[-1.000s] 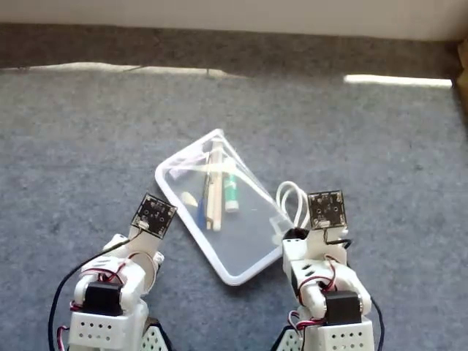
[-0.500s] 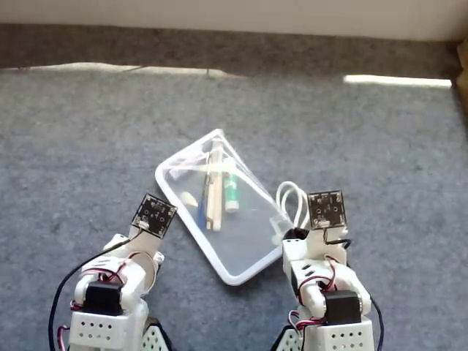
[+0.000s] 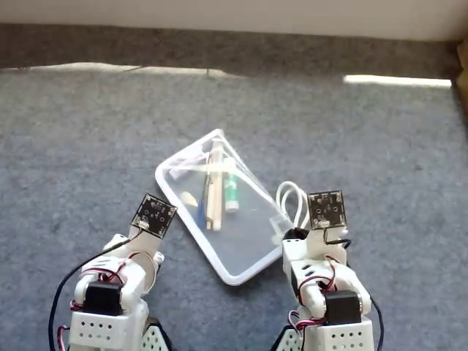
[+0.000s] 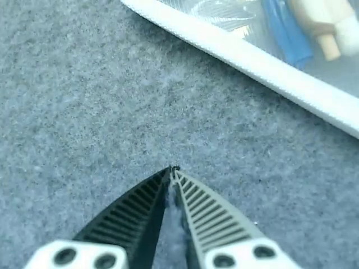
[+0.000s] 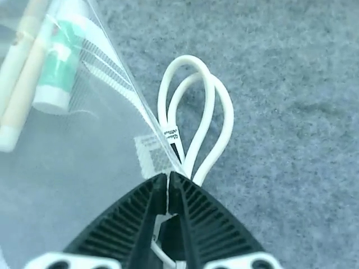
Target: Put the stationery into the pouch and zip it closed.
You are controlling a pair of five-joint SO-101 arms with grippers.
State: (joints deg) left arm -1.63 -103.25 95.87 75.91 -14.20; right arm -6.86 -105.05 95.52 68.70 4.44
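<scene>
Clear, white-rimmed plastic pouch (image 3: pixel 252 238) at frame centre on the grey carpeted bench (image 3: pixel 88 131); a blue pen (image 3: pixel 199 208), beige wooden sticks (image 3: pixel 214 194) and a green-and-white tube (image 3: pixel 231 191) are seen inside. Left claw (image 4: pixel 173 171) (tips together) is held over carpet beside the rim; right claw (image 5: pixel 168 176), tips likewise together, is set at the corner bearing a looped white cord (image 5: pixel 196 123).

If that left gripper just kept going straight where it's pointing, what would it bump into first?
Likely the grey carpet ahead of the left gripper; if it skimmed above that, the white edge of the pouch comes next. Depth is unclear.
</scene>
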